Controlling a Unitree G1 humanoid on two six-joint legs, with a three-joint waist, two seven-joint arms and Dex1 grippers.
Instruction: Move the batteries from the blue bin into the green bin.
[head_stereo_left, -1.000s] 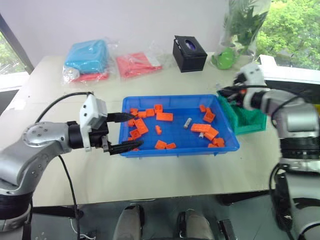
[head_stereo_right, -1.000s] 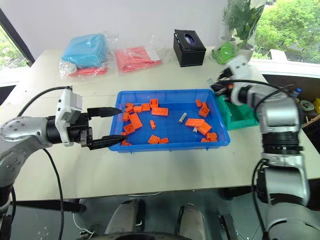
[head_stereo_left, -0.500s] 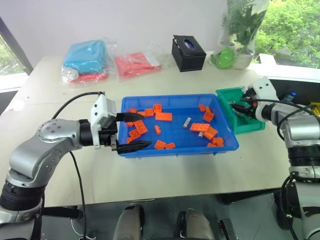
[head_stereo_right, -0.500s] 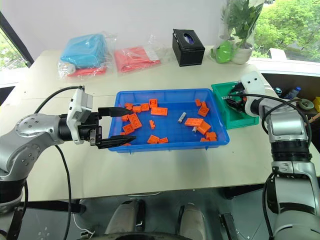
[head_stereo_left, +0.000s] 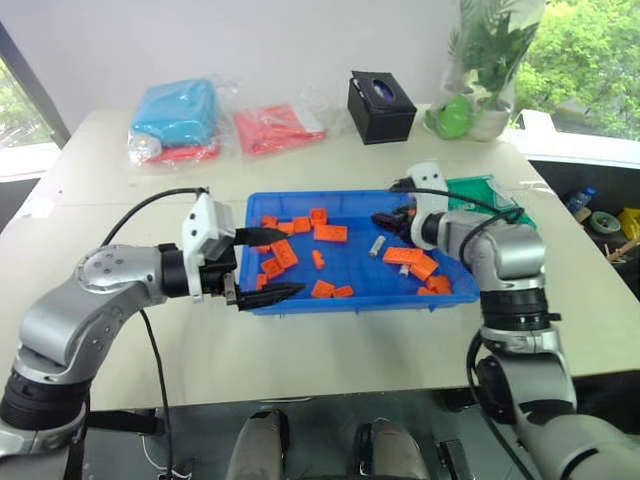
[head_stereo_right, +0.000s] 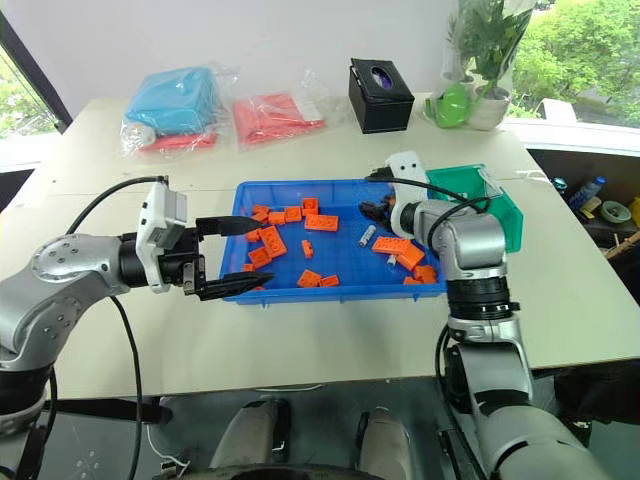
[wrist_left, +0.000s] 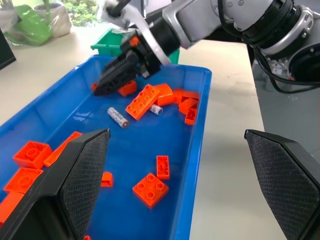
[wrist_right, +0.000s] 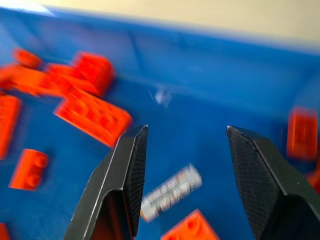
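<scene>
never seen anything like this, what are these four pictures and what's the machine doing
It is a two-armed robot at a table. Two pictures come from cameras in its head, looking down over its arms. The other two come from a camera on each wrist, looking out between that arm's two black fingers.

On the table sits a blue bin of orange bricks with a couple of small batteries among them. Beside it stands a green bin.

The right claw is open over the blue bin, just above a battery, holding nothing. The left claw waits open at the bin's other end, also empty.
</scene>
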